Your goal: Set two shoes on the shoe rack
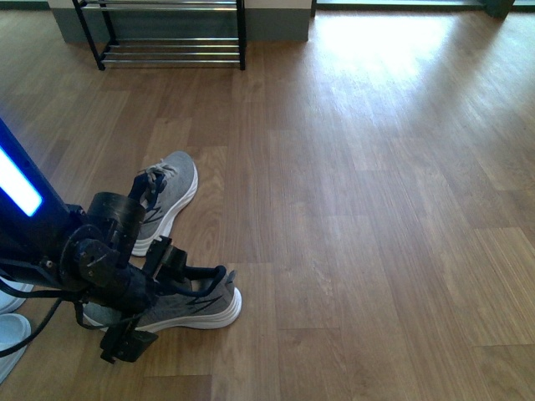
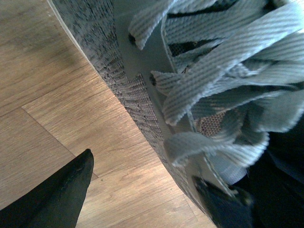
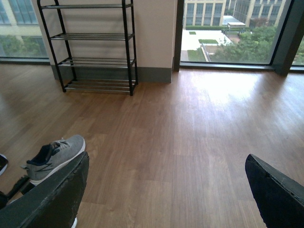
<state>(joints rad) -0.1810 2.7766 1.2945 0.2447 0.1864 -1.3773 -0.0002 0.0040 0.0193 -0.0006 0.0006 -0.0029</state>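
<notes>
Left gripper point(image 2: 142, 170) straddles the near sneaker's point(image 1: 194, 309) laced side on the floor, jaws apart, apparently not pinching. The right wrist view alone shows the right gripper point(image 3: 164, 192) wide and empty, and more of the shoe rack point(image 3: 95, 61), well beyond.

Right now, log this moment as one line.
left gripper: open at near sneaker | right gripper: open, empty | far sneaker: on floor | shoe rack: empty

A wood-plank floor point(image 1: 376, 209) is shown. One grey sneaker point(image 1: 201, 309) is laid on it right at the left gripper point(image 1: 201, 280), and a second sneaker point(image 1: 171, 196) just beyond. Pale sandals point(image 1: 12, 334) are seen back to the gripper's left, and the shoe rack point(image 1: 167, 50) is stood far ahead.
</notes>
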